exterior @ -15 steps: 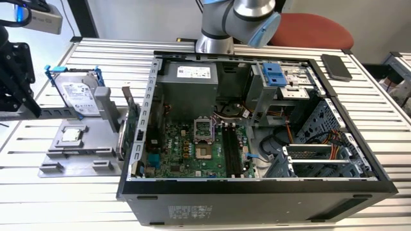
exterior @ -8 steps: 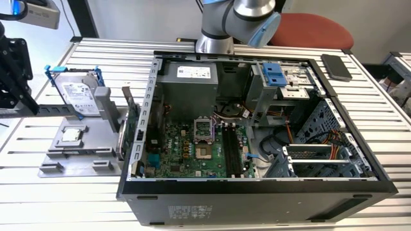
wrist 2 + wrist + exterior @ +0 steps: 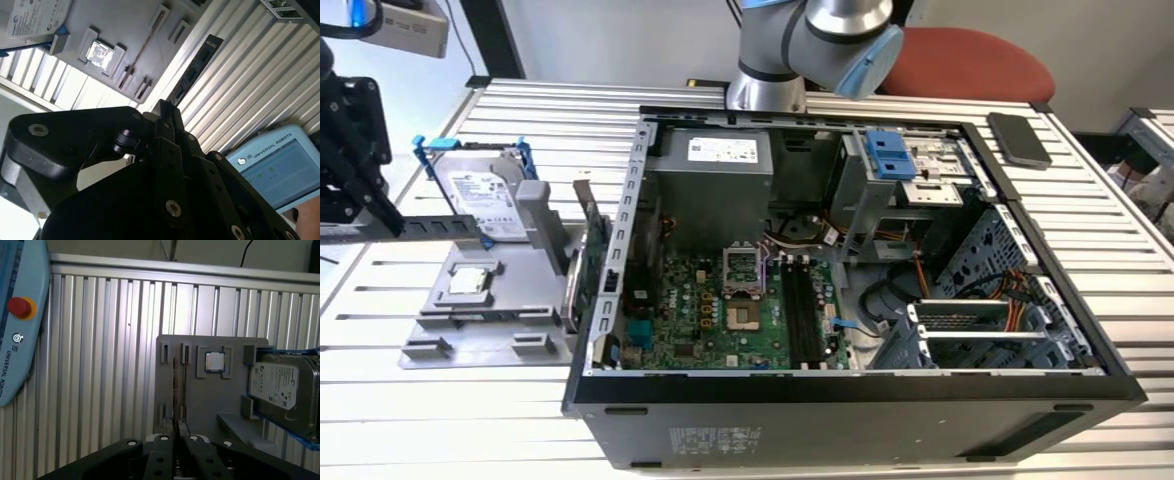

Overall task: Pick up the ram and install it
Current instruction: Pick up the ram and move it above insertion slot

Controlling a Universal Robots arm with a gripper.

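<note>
The ram [image 3: 447, 226] is a slim dark stick with black chips. It juts level from my black gripper [image 3: 376, 228] at the exterior view's left edge, above the grey fixture [image 3: 494, 300]. In the second wrist view the ram [image 3: 197, 62] reaches out from the shut fingers [image 3: 164, 112] over the slatted table. In the first wrist view I see the ram [image 3: 175, 390] edge-on, running from the gripper [image 3: 176, 432] toward the fixture [image 3: 200, 405]. The open computer case [image 3: 854, 385] lies in the middle of the table, with its long memory slots [image 3: 803, 315] beside the processor socket.
On the fixture lie a hard drive [image 3: 487, 195] in a blue frame and a processor chip [image 3: 470, 280]. An upright card [image 3: 587, 235] stands at the fixture's edge by the case. A teach pendant [image 3: 20, 315] lies on the table. A phone [image 3: 1018, 138] rests behind the case.
</note>
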